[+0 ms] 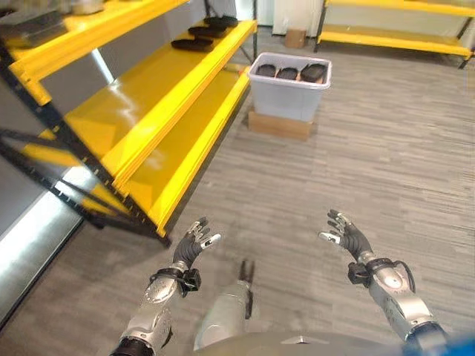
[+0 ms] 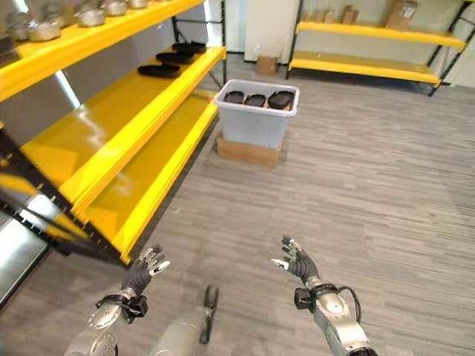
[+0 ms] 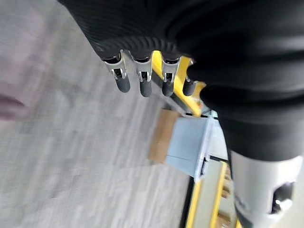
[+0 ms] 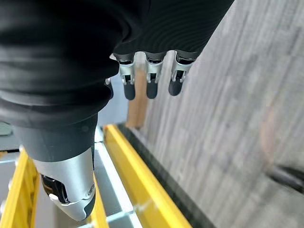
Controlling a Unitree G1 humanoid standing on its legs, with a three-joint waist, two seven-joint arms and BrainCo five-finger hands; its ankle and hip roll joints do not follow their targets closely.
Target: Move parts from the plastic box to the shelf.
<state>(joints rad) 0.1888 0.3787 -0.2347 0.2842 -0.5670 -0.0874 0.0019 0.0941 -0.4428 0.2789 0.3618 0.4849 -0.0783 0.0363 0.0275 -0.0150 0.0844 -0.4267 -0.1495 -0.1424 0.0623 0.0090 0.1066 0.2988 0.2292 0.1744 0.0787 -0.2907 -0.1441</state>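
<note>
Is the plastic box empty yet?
No: three dark parts lie inside the plastic box; both hands, left and right, are empty.

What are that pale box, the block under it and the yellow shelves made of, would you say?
The box looks like plastic: pale grey, slightly see-through walls, smooth rolled rim. The block under it seems cardboard or bare wood; its flat matt tan face leaves that open. The shelves look like painted metal: glossy yellow boards that mirror the light, on dark steel-like posts.
</note>
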